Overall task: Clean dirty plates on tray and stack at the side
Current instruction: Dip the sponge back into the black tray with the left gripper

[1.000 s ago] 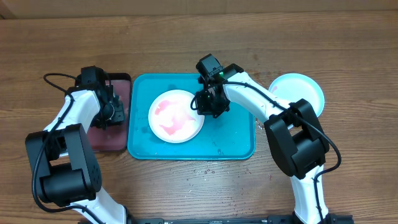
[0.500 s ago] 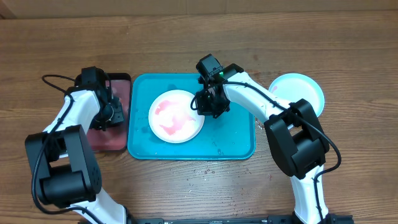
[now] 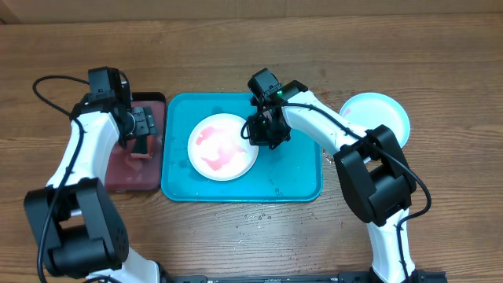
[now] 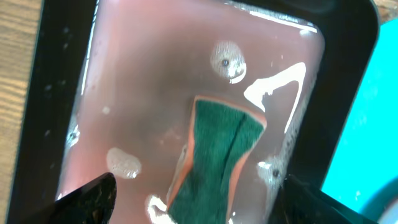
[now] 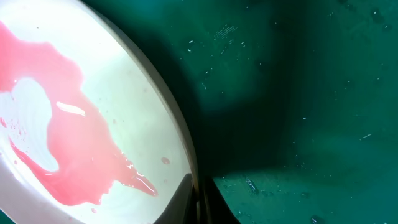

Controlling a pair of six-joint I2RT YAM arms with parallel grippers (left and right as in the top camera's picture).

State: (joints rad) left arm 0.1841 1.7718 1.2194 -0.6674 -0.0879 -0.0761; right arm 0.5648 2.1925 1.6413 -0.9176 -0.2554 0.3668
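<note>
Wooden table (image 3: pixel 236 47) bears black tray (image 3: pixel 118 174), teal tray (image 3: pixel 299 173), pale blue plate (image 3: pixel 387 106)

Opened left gripper (image 4: pixel 202 194) wide and drew it up toward far left, above green sponge (image 4: pixel 217 162) in black tray (image 4: pixel 348 74).

Overhead: bright, even, sharp. Left wrist: white glare at 1 o'clock, black tray (image 4: pixel 348 74). Right wrist: dim, shadowed teal tray (image 5: pixel 311 93).
</note>
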